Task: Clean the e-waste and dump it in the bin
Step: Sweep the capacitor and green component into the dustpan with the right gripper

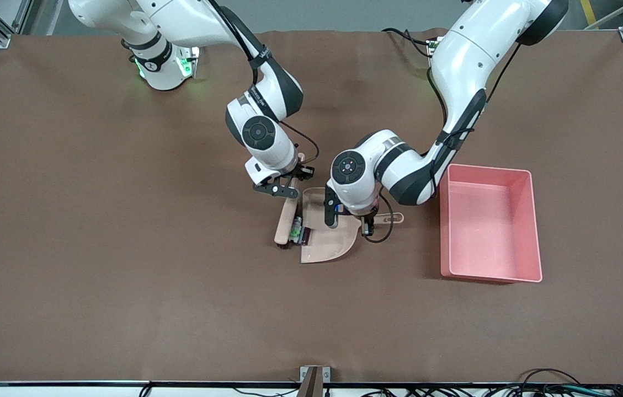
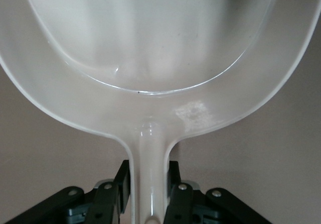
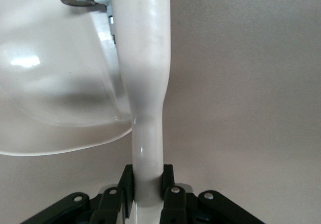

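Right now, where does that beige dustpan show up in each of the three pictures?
Front view: the dustpan lies mid-table, beside the pink bin, the left hand shut on its handle.
Left wrist view: the dustpan fills the picture, its handle running into the hand.
Right wrist view: the pan's rim curves past the brush handle.
Shared landmark: the brown table cover.

pink bin [image 1: 532, 220], beige dustpan [image 1: 329, 242], brown table [image 1: 96, 248]

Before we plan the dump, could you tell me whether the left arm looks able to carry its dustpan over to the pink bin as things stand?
Probably yes: the left gripper is shut on the dustpan handle, and the bin stands close by toward that arm's end, with only bare table between them.
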Robot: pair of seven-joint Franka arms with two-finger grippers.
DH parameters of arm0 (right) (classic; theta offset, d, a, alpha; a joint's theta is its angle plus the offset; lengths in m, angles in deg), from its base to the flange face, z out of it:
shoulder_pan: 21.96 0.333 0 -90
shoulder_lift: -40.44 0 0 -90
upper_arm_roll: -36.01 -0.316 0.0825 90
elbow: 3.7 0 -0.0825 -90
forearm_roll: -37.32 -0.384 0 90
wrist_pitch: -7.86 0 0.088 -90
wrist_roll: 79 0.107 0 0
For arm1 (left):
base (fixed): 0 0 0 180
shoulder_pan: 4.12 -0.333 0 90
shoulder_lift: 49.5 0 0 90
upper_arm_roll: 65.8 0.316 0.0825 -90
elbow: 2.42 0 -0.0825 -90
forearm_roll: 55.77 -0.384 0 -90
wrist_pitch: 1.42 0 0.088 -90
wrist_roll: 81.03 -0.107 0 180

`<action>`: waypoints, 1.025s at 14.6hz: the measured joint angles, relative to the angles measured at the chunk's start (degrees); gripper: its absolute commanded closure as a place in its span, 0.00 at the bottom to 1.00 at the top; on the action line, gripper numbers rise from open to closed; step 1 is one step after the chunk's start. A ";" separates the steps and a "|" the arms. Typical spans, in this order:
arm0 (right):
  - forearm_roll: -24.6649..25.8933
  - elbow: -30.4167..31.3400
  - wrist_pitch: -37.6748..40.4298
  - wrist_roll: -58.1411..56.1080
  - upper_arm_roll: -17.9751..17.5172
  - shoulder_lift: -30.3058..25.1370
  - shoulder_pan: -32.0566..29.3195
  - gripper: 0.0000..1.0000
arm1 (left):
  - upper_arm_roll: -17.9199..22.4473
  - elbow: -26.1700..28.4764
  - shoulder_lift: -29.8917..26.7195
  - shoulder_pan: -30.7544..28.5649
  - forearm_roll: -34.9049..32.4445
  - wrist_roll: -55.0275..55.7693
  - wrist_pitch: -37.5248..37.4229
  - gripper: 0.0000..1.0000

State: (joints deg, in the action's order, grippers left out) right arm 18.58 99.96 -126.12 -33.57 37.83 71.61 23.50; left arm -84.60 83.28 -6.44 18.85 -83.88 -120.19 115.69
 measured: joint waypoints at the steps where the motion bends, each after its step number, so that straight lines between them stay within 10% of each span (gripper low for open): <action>1: 0.00 -0.35 0.02 0.18 0.00 0.15 0.13 1.00 | 0.00 0.00 0.00 0.00 0.00 0.00 0.00 0.70; 15: -0.03 -3.69 -0.13 2.59 0.03 0.79 1.44 1.00 | 0.01 -0.03 0.02 0.12 0.00 0.00 -0.07 0.70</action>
State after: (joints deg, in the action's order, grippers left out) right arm 18.55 96.26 -126.26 -30.98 37.86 72.40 24.94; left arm -84.58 83.25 -6.42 18.97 -83.88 -120.19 115.62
